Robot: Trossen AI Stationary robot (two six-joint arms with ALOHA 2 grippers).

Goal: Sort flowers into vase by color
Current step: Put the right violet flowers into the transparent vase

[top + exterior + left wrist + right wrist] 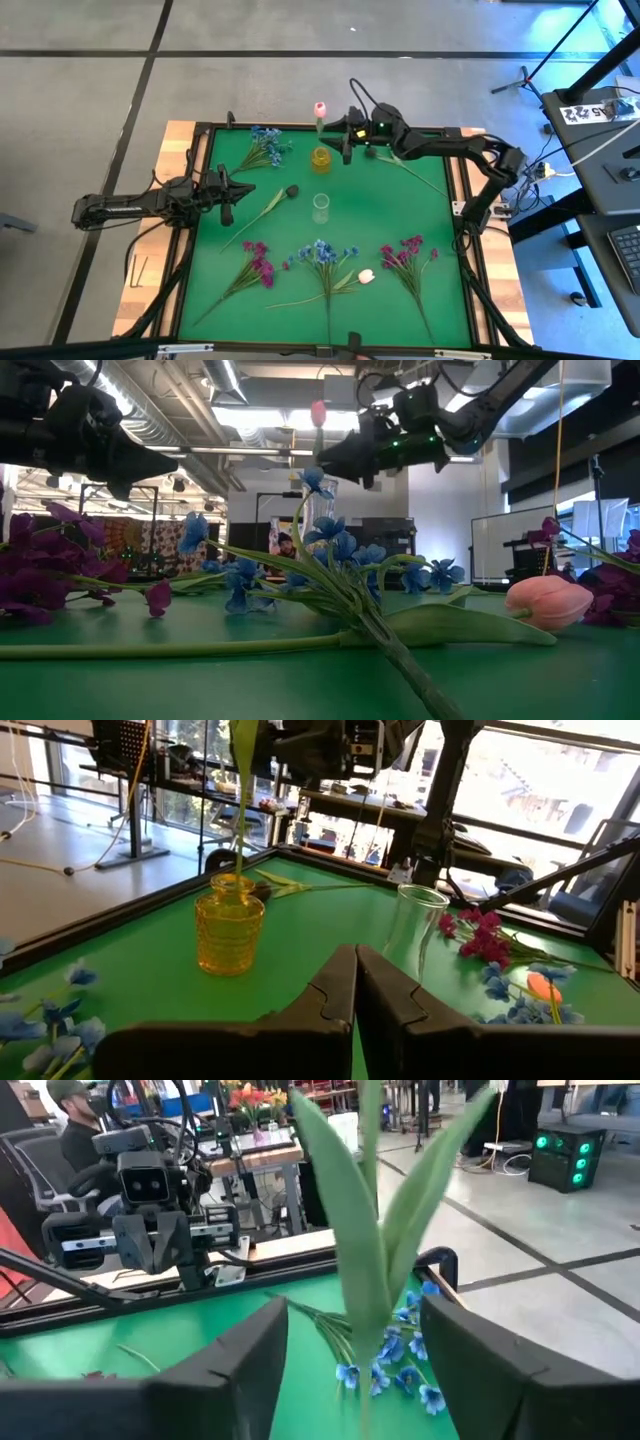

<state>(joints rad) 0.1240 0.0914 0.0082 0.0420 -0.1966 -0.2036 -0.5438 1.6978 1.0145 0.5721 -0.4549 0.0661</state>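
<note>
Above ribbed amber glass vase (pixel 320 158) | right gripper (pixel 347 135) released, fingers flanking smooth leafy tulip stem (pixel 368 1230) | left gripper (pixel 226 195) clenched

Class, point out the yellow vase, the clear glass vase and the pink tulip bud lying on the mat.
yellow vase (pixel 320 159), high view, its body.
clear glass vase (pixel 321 207), high view, its rim.
pink tulip bud (pixel 548 603), low view, its petals.
</note>
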